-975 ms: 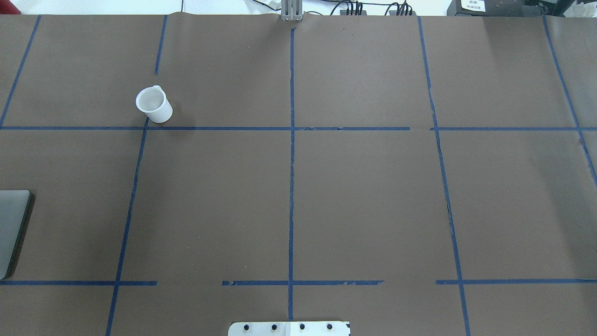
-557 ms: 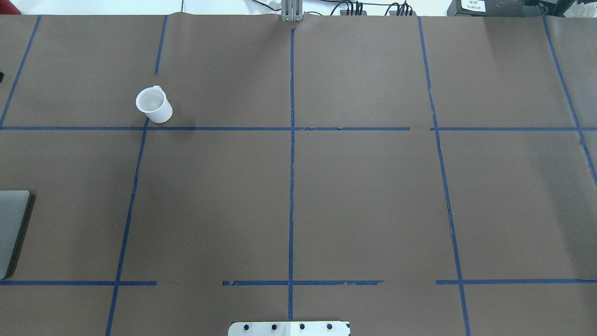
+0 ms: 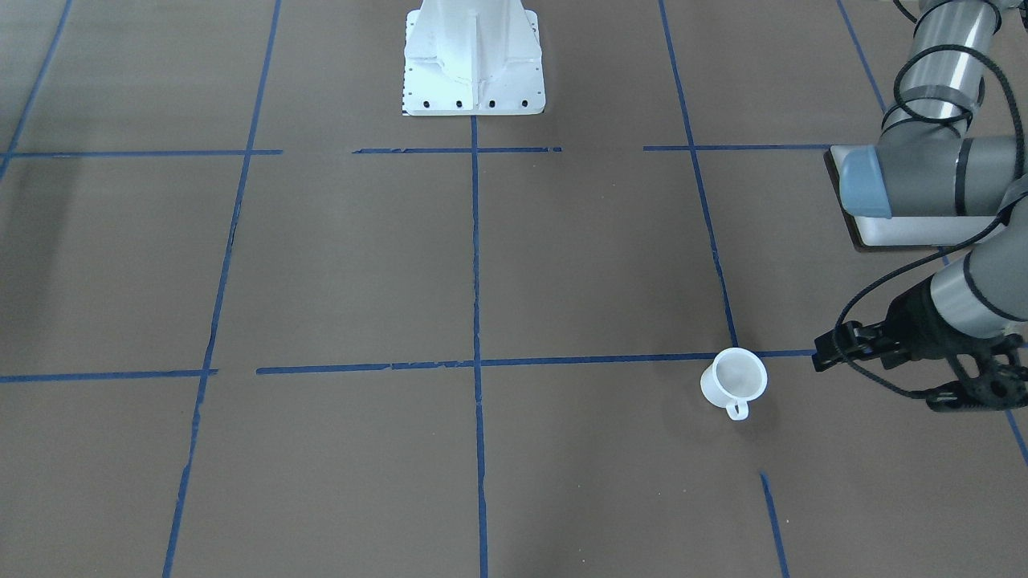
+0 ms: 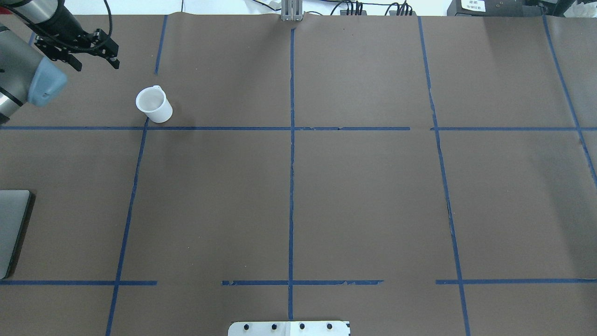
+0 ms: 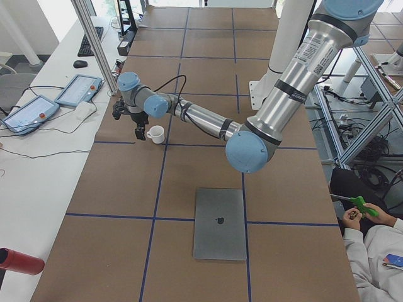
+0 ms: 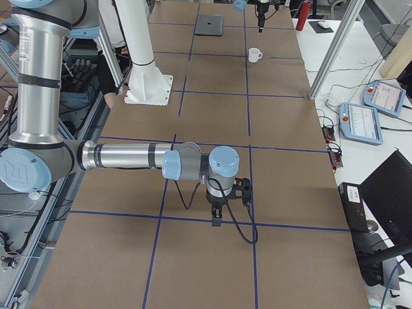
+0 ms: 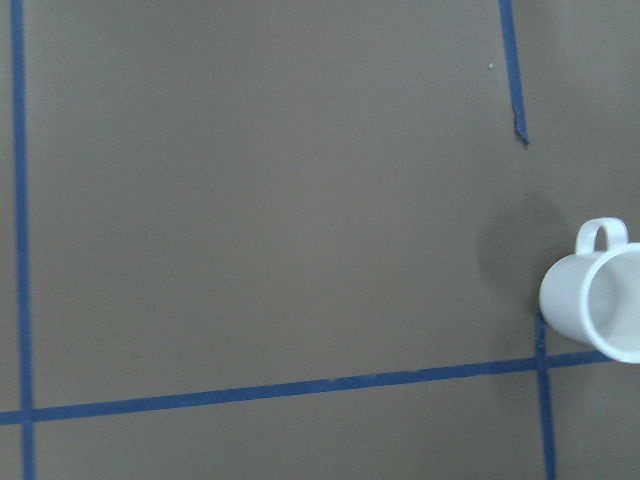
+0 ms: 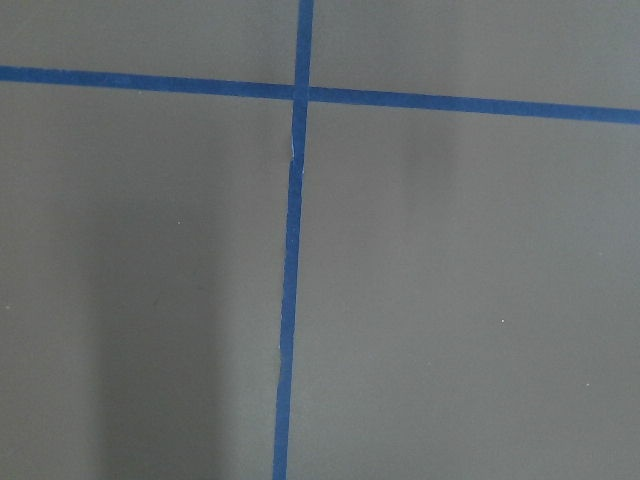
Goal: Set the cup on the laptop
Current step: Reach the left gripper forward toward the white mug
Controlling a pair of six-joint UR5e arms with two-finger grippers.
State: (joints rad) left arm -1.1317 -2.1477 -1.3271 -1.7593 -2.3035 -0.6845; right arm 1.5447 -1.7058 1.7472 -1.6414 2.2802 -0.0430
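The small white cup [image 4: 154, 105] stands upright on the brown table, handle toward the far side. It also shows in the front view [image 3: 732, 379] and at the right edge of the left wrist view [image 7: 600, 300]. The silver laptop [image 5: 219, 223] lies closed and flat at the table's left end; only its edge shows overhead [image 4: 11, 228]. My left gripper [image 4: 95, 63] is open and empty, hovering to the left of and beyond the cup, apart from it. My right gripper [image 6: 215, 219] hangs above the table's right end; it is open.
The robot's white base plate [image 4: 289, 328] is at the near middle edge. Blue tape lines grid the table. A side table with tablets [image 5: 79, 90] and a metal post [image 5: 94, 44] runs along the far side. A seated person [image 5: 378, 251] is beside the robot.
My left arm and gripper have come into the overhead view at the top left, near the cup. The cup and laptop have not moved.
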